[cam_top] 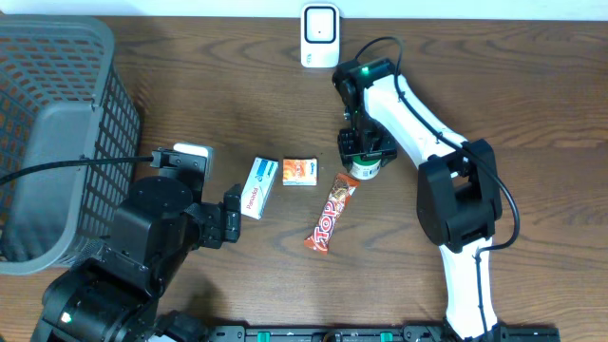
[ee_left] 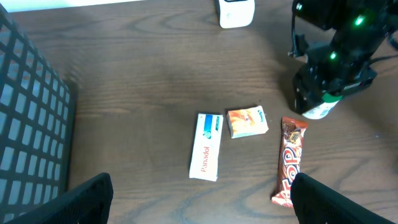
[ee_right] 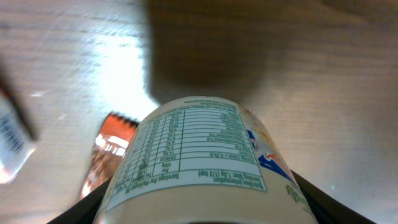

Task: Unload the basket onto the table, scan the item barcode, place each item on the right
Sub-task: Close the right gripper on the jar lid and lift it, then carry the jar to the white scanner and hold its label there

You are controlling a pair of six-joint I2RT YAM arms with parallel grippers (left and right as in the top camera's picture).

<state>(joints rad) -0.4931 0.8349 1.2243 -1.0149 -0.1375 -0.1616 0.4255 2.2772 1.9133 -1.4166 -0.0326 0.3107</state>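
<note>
Overhead view has the right tool [cam_top: 364,157] down over a small white bottle [cam_top: 365,171] with a green cap, standing on the bench [cam_top: 237,104] just beside the top end of a chocolate bar [cam_top: 331,226]. From the wrist camera the fingers sit against both sides of the bottle, so I would call that a grip, though a half-wide one on a round, smooth body. That is my worry: a curved wall between flat pads could slip, or turn in the hold once lifted. Its nutrition panel faces the wrist camera and I cannot see a barcode anywhere, so the code may end up facing away from the white scanner [cam_top: 320,36] at the far edge of the bench, and the scan would fail. The bar's wrapper is close enough to be dragged along. The left tool [ee_left: 202,186] hangs wide open and holds nothing, above a Panadol box [ee_left: 206,146], well clear of all this.
</note>
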